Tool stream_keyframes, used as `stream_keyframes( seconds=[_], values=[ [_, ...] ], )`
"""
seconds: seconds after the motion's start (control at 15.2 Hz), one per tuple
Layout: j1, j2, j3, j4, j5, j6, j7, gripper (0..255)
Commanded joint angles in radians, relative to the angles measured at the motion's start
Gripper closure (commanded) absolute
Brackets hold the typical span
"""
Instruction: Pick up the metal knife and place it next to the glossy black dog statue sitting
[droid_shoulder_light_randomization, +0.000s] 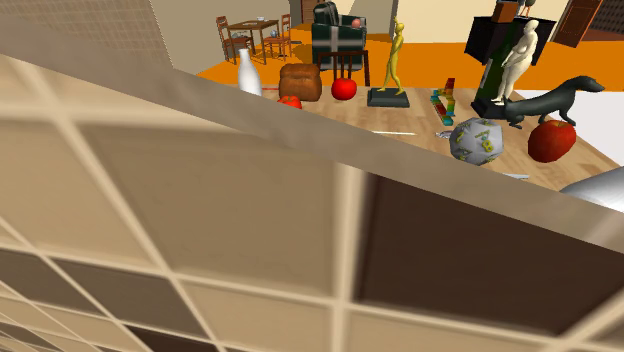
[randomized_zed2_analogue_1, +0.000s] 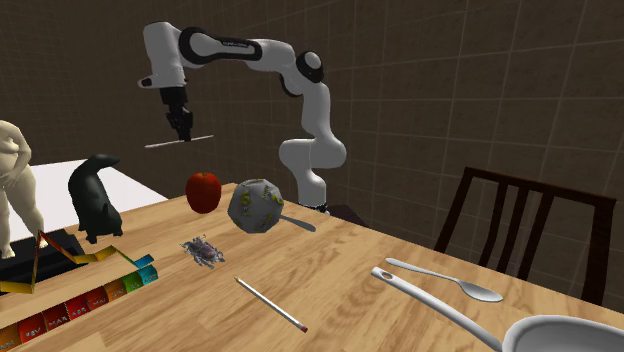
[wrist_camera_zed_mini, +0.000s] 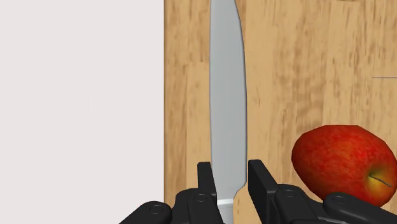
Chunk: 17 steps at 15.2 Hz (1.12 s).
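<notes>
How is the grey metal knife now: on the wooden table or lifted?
Lifted: the black two-finger gripper clasps the grey metal knife, level in the air above the wooden table.

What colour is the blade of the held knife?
The metal knife has a plain silver-grey blade, clearest in the wrist view.

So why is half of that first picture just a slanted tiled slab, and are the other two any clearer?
Shoulder view: a tiled wall sits right by the camera and hides the lower left; the table shows beyond it. Second exterior view: the dark wall behind is dim, the tabletop evenly lit. Wrist view: clear; the knife in the gripper looks flat grey, no glare.
</notes>
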Motion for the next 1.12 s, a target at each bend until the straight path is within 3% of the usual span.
stream_keyframes(
  seconds=[0.0,1.06],
  values=[
    [-0.002,-0.005,-0.008,-0.029,-0.007,0.026,0.004,255],
    [-0.003,-0.008,-0.096,-0.220,-0.057,0.228,0.025,255]
  ],
)
